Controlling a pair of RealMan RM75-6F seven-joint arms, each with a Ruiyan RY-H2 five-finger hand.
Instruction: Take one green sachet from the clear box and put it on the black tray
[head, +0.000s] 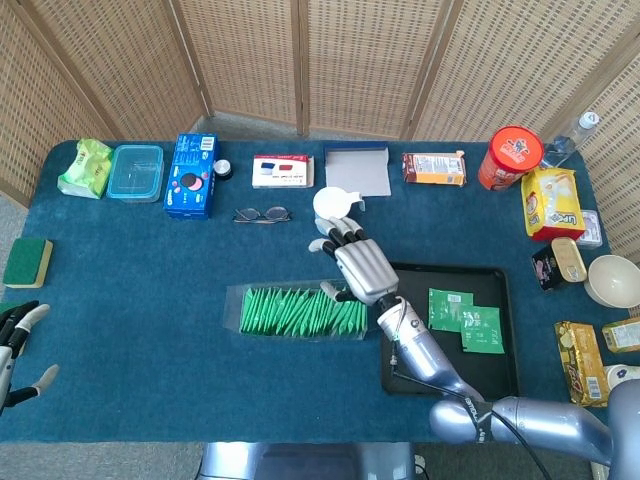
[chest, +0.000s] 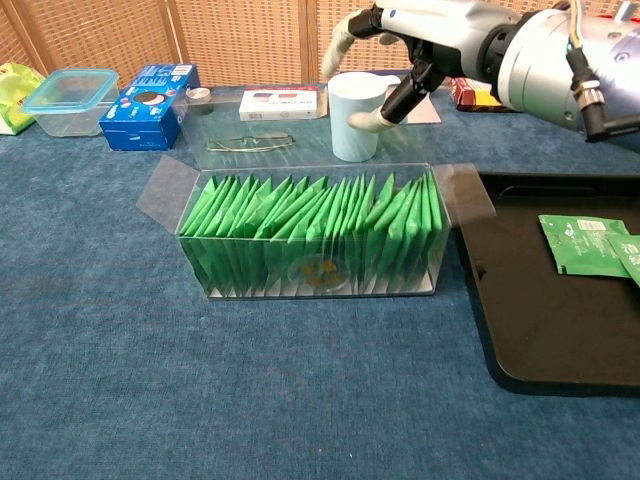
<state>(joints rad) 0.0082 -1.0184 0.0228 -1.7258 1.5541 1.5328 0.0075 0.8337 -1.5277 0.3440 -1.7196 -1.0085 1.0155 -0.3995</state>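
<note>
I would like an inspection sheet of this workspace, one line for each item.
Surface: blue cloth table.
Job's things: clear box open, full of upright green sachets; two sachets on black tray.
Clutter: white cup, glasses, blue cookie box, red can, sponge, snack packs.
Hands: right hand above box, holding nothing; left hand at table edge, fingers apart.
Cables: black one along right arm.
Surroundings: wicker screens.

— What colours sit mid-frame?
— Bright green foil sachets (chest: 310, 225) packed in a clear plastic box (chest: 165, 192), on a dark teal cloth table (chest: 100, 330).
— And at right?
— A glossy black rectangular tray (chest: 540, 330) bearing two green sachets with white print (chest: 578, 243); a silver-grey metal hand (head: 362, 270) hovers centre.
</note>
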